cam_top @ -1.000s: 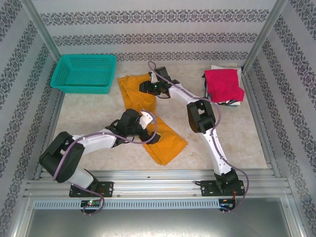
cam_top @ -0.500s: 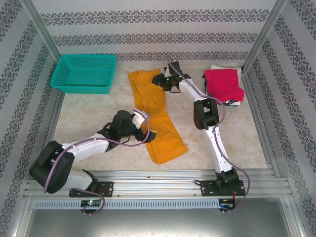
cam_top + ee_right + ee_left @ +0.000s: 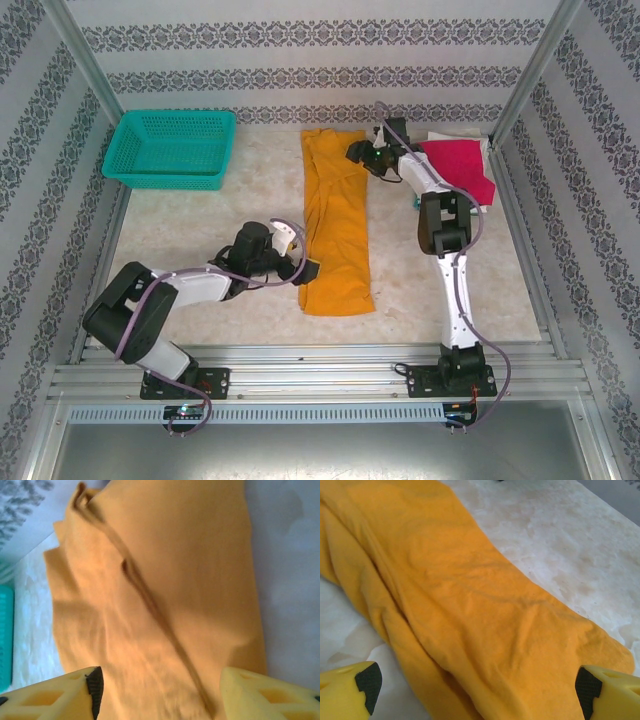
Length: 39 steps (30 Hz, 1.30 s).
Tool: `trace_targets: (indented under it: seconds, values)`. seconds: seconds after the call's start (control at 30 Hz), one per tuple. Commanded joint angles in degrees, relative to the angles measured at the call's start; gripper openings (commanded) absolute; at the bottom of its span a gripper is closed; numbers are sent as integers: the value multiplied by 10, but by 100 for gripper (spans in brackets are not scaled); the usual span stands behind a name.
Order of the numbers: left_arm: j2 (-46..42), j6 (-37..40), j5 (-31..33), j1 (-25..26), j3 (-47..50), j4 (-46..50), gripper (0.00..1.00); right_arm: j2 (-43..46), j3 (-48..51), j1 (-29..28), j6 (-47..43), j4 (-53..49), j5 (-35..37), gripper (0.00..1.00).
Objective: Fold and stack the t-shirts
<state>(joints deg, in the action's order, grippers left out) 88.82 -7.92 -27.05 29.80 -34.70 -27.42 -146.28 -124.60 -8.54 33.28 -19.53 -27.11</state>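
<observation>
The mustard-orange t-shirt (image 3: pixel 335 225) lies as a long narrow strip running from the back wall toward the front of the table, its lettering hidden. My left gripper (image 3: pixel 303 270) is at the strip's near left edge. In the left wrist view its open fingers (image 3: pixel 367 680) straddle the orange cloth (image 3: pixel 470 605). My right gripper (image 3: pixel 362 155) is at the strip's far right edge, open over the cloth (image 3: pixel 160 580), which shows a dark crease. The crimson-red t-shirt (image 3: pixel 458 170) lies folded at the back right on a white one (image 3: pixel 440 137).
The teal mesh basket (image 3: pixel 170 148) stands at the back left, and its edge shows in the right wrist view (image 3: pixel 4 635). Patterned walls and metal posts enclose the marble-look table (image 3: pixel 200 215). The right arm stretches far back beside the red stack.
The orange shirt has swung from a diagonal lie into a straight strip and shifted right. The right gripper moved right with it, toward the back wall.
</observation>
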Motion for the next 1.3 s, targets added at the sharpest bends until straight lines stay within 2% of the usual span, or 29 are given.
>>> trace_targets:
  seconds: [0.0, 0.13, 0.23, 0.33, 0.5, 0.53, 0.57, 0.63, 0.77, 0.87, 1.17, 1.27]
  values:
    - [21, -68, -12, -15, -33, -35, 100, 129, 109, -13, -78, 103, 4, 66]
    - [24, -83, -20, -38, -30, -63, 100, 250, 286, -19, -172, 157, 5, 68]
    - [4, -33, -22, -51, -31, -29, 100, 343, 407, -29, -277, 173, 24, 71]
    - [-37, 35, -27, -68, -27, 26, 100, 429, 501, -48, -364, 135, 70, 73]
    - [-124, 102, 14, -105, -9, 106, 100, 559, 634, -127, -490, 70, 143, 78]
    - [-140, 114, 22, -113, -12, 137, 100, 574, 648, -152, -520, 49, 150, 78]
    - [-157, 124, 28, -117, -14, 164, 100, 588, 659, -175, -560, 19, 123, 78]
    - [-183, 140, 37, -121, -13, 200, 100, 602, 669, -220, -624, -47, 82, 77]
    - [-227, 168, 57, -125, 6, 228, 100, 606, 685, -294, -690, -127, 45, 76]
    - [-256, 177, 58, -127, 31, 221, 100, 594, 685, -337, -708, -146, 47, 74]
    - [-299, 188, 65, -129, 60, 215, 100, 500, 668, -385, -733, -185, 102, 56]
    - [-295, 183, 62, -128, 66, 201, 100, 476, 665, -388, -731, -173, 124, 56]
